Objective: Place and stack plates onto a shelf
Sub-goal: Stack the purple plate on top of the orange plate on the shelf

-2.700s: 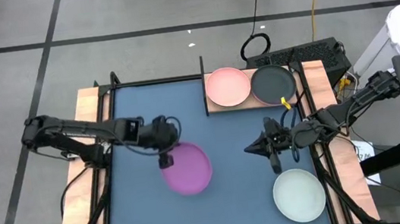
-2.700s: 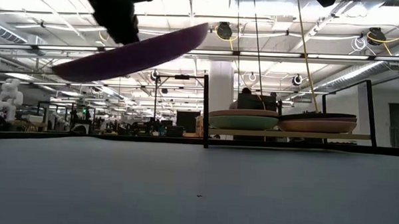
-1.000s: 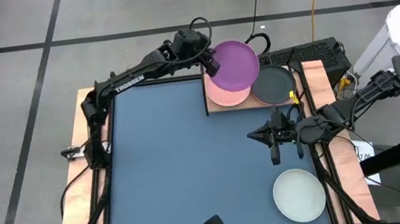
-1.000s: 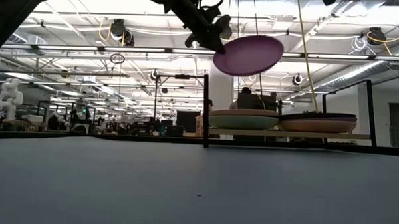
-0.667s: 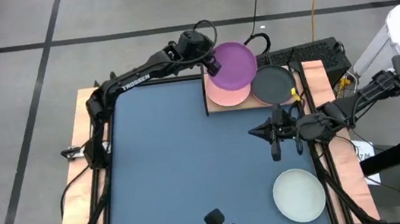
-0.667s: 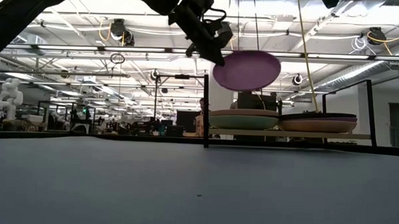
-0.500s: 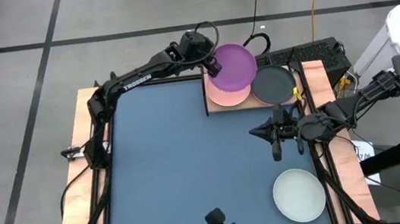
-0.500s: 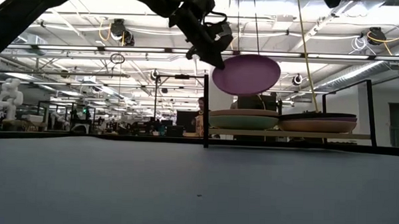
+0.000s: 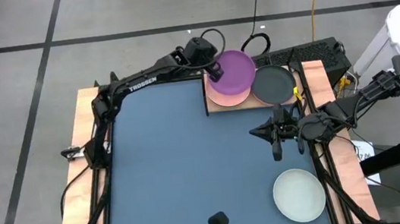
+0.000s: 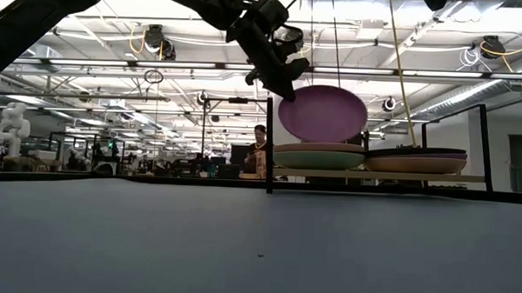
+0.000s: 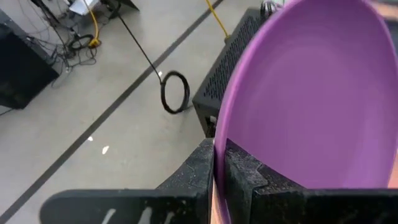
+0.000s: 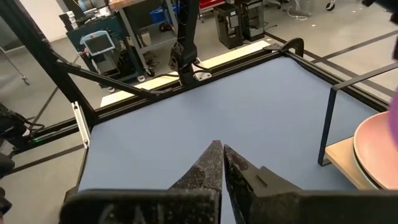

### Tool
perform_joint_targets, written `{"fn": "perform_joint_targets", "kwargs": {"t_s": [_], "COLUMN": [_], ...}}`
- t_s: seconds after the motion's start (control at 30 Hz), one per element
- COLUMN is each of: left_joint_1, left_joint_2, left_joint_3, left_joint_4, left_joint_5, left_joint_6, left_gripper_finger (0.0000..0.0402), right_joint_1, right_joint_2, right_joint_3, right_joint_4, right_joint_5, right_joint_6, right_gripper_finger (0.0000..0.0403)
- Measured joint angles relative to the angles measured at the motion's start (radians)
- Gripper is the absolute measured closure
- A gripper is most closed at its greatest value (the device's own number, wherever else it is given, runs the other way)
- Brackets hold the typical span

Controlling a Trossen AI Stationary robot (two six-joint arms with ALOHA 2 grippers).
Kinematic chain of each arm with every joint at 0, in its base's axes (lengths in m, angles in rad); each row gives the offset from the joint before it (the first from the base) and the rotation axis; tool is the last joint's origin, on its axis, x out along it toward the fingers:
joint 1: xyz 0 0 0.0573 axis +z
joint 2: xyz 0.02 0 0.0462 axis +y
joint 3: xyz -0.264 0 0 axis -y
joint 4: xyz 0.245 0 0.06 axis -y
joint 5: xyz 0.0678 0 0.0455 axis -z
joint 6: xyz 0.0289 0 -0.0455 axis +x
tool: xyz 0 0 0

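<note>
The left gripper pinches the near-left rim of a purple plate, its two dark fingers pressed against the thin edge, as the left wrist view shows. The plate is tilted, its far side lifted, and hangs just above the pink plate on the shelf; in the low view the purple plate sits just over the stack, whether touching it I cannot tell. The left arm stretches long and nearly straight from its base at the table's left side, reaching diagonally across the far left corner, wrist bent down toward the shelf.

The purple plate is round, shallow and matte, with a smooth, gently dished face. The pink plate beneath lies on a pale mint one, seen edge-on in the low view. To the right on the same shelf lies a black plate, matte and round, on top of another pink one. The shelf is a light-wood board with a thin black upright rail at its left end.

The right gripper waits over the blue mat right of centre, fingers pressed together and empty, arm folded in from the right edge. A whitish-green plate lies flat on the mat at the near right.
</note>
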Motion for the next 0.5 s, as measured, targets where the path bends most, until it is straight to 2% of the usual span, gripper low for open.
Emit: {"fn": "perform_joint_targets", "kwargs": {"t_s": [0.17,0.5], "left_joint_1": [-0.016,-0.016], "left_joint_2": [0.014,0.015], "left_joint_3": [0.000,0.000], "left_joint_4": [-0.004,-0.057], "left_joint_5": [-0.006,-0.014], "left_joint_6": [0.016,-0.045], "left_gripper_finger": [0.0373,0.0371], "right_joint_1": [0.000,0.000], "right_joint_2": [0.000,0.000], "right_joint_3": [0.000,0.000], "right_joint_4": [0.007,0.009], "right_joint_5": [-0.001,-0.002], "right_joint_6": [0.004,0.033], "right_gripper_finger": [0.0403,0.0403]}}
